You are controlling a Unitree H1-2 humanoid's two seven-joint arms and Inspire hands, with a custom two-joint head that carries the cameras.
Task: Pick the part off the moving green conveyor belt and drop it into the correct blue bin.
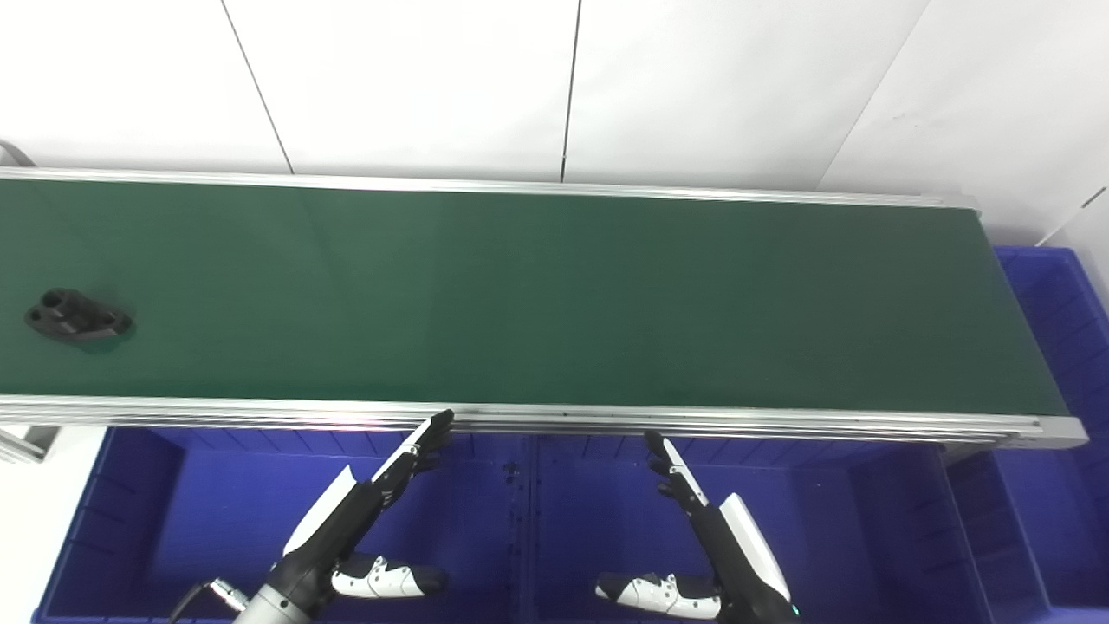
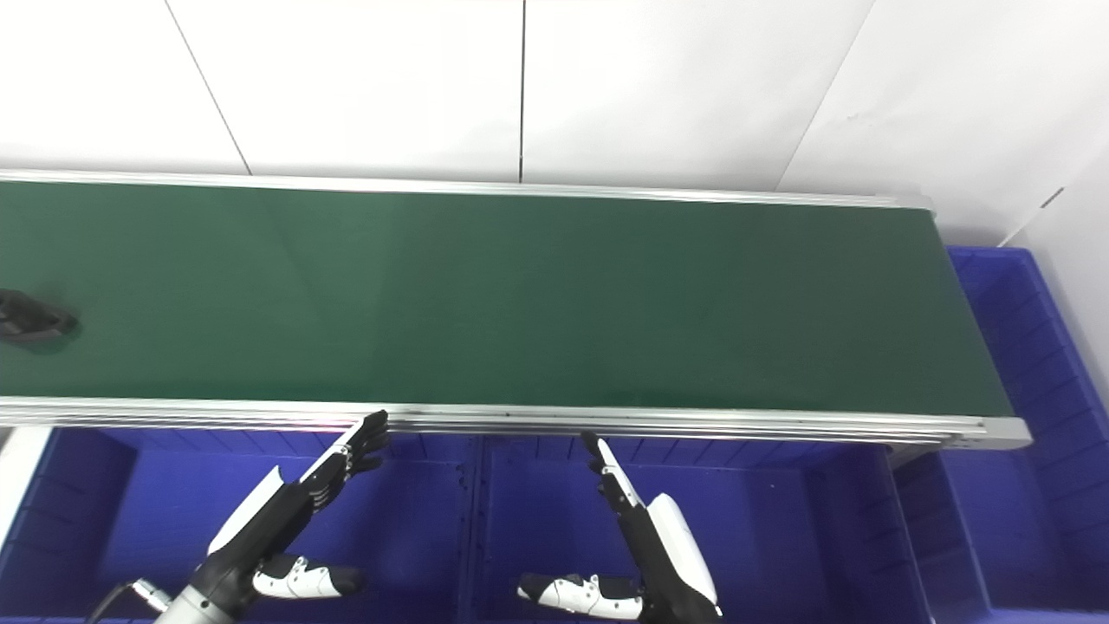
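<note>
While hands (image 1: 364,511) (image 1: 719,529) wait, one part (image 1: 78,316), three bins (image 1: 260,520)

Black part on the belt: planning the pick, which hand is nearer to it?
Left. The left hand waits below the belt, right of the black part; the right hand is farther right.

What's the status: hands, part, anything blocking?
Left hand open, right hand open, both empty over the blue plastic bins. Black moulded part with two holes at far left of green conveyor belt, untouched. Nothing in the way.
</note>
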